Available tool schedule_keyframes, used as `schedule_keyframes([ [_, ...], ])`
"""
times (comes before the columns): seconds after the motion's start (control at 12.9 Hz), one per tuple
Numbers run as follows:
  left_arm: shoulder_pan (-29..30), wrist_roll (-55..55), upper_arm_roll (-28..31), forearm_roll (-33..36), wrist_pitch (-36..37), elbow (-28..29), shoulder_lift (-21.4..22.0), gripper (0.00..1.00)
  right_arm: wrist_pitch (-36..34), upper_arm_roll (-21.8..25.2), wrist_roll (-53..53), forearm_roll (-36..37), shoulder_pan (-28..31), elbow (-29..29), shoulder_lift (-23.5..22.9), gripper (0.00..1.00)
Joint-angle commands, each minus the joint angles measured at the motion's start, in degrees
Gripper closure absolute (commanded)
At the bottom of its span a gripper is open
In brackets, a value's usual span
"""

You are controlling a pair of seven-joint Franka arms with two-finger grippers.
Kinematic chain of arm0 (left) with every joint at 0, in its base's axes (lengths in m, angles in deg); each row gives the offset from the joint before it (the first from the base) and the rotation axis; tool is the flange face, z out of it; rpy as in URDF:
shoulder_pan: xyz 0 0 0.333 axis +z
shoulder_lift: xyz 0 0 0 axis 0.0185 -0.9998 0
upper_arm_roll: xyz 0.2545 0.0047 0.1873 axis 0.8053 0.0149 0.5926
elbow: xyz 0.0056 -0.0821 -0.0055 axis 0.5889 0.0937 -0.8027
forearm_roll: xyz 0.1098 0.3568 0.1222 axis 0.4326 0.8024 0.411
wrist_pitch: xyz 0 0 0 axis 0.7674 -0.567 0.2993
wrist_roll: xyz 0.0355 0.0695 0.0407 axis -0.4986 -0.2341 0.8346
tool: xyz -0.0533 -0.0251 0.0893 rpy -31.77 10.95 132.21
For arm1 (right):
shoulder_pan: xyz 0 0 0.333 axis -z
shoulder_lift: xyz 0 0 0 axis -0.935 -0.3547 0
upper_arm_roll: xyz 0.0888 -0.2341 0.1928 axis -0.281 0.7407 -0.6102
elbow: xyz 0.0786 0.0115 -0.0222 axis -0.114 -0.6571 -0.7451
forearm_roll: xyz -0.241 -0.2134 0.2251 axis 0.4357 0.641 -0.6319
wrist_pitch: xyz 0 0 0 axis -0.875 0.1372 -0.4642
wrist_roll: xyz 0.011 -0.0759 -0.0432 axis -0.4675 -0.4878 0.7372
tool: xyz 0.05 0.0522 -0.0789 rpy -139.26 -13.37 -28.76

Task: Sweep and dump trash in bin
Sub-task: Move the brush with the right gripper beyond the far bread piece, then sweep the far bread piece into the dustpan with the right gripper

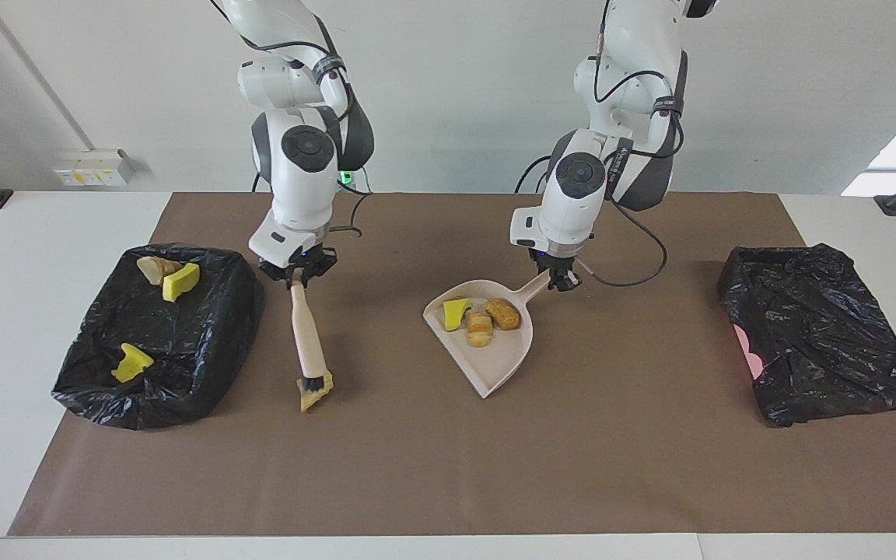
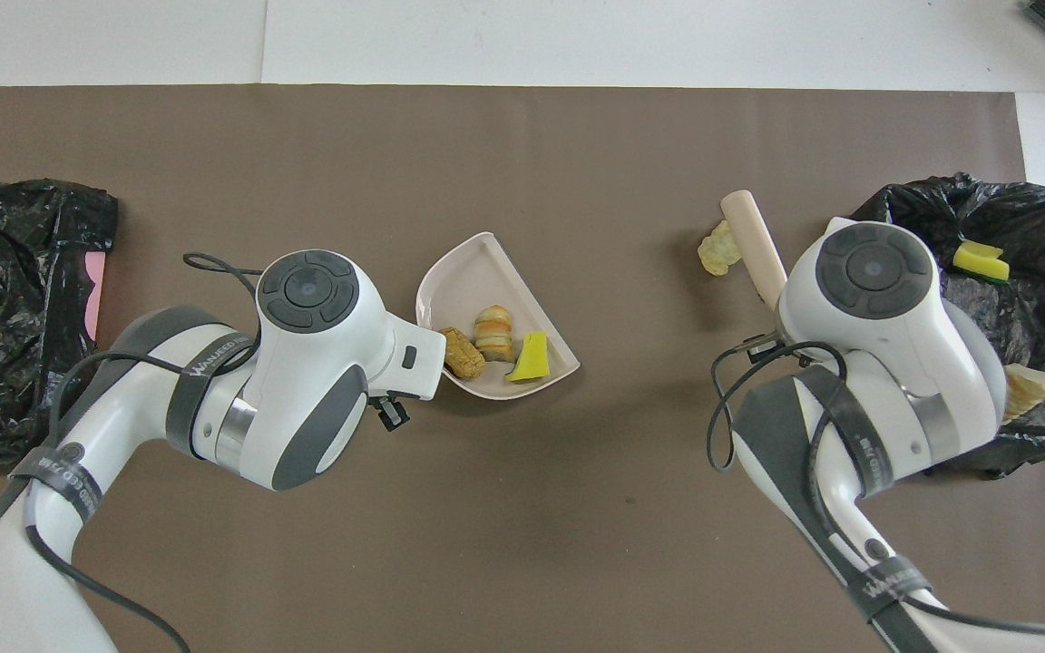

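Note:
My right gripper (image 1: 297, 280) is shut on the top of a tan brush (image 1: 306, 336). The brush slants down so its dark bristles hover above a tan lump of trash (image 1: 316, 398) on the brown mat. In the overhead view the brush handle (image 2: 752, 243) lies beside that lump (image 2: 715, 256). My left gripper (image 1: 561, 281) is shut on the handle of the pale pink dustpan (image 1: 498, 362). The pan holds a yellow chunk (image 1: 456, 313), a striped bread piece (image 1: 480, 328) and a brown piece (image 1: 502, 313). The black-lined bin (image 1: 207, 365) at the right arm's end holds three pieces.
A second black bag (image 1: 821, 334) with a pink patch showing lies at the left arm's end of the mat. The brown mat (image 1: 448, 467) covers most of the white table. In the overhead view both arms' bodies hide their own fingers.

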Motion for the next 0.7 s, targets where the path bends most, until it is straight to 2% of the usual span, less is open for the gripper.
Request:
schedule_keyframes([
  [0.0,-0.4,-0.2,0.2,-0.9,-3.5,1.9,1.3,1.00,0.0,-0.7,-0.2,4.8,2.1,8.7,-7.7,1.00],
  [0.15,-0.4,-0.2,0.2,-0.9,-3.5,2.0,1.3,1.00,0.1,-0.7,-0.2,4.8,2.6,12.0,-11.8,1.00],
  [0.46,-0.4,-0.1,0.2,-0.9,-3.5,3.6,1.9,1.00,0.3,-0.9,-2.1,5.0,1.3,12.2,-15.6,1.00],
  [0.62,-0.4,0.0,0.2,-0.9,-3.1,4.1,2.3,1.00,-0.7,-1.5,-2.3,3.1,-0.6,12.3,-15.6,1.00],
])
